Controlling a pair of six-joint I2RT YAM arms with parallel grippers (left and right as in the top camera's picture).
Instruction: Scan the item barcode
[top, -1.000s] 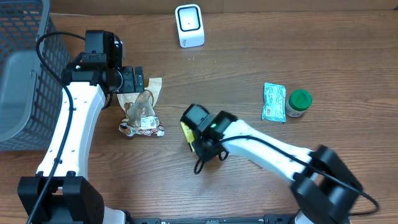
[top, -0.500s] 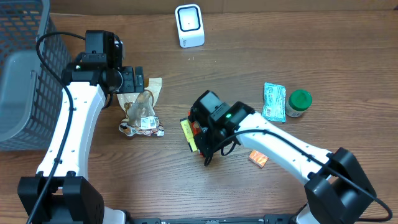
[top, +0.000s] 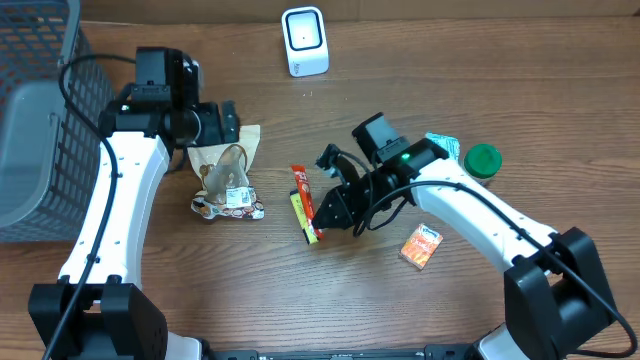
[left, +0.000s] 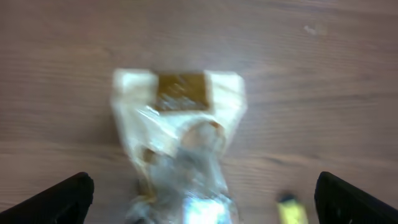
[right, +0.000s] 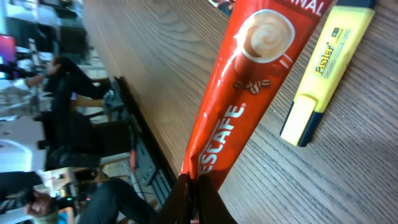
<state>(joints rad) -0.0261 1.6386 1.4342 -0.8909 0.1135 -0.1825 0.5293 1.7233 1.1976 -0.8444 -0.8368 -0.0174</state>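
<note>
My right gripper is shut on the near end of a red Nescafé coffee stick, which slants up and away from the jaws over the table. A yellow highlighter lies on the wood just beside and under the stick. The white barcode scanner stands at the table's back edge, well away from the stick. My left gripper hangs open above a clear snack bag, fingers either side and not touching it.
A grey wire basket fills the far left. A teal packet and a green-lidded jar sit at the right. A small orange box lies near the front, under my right arm.
My right arm has risen and turned, carrying the red stick with it. The orange box has come into view. The left arm has barely moved.
</note>
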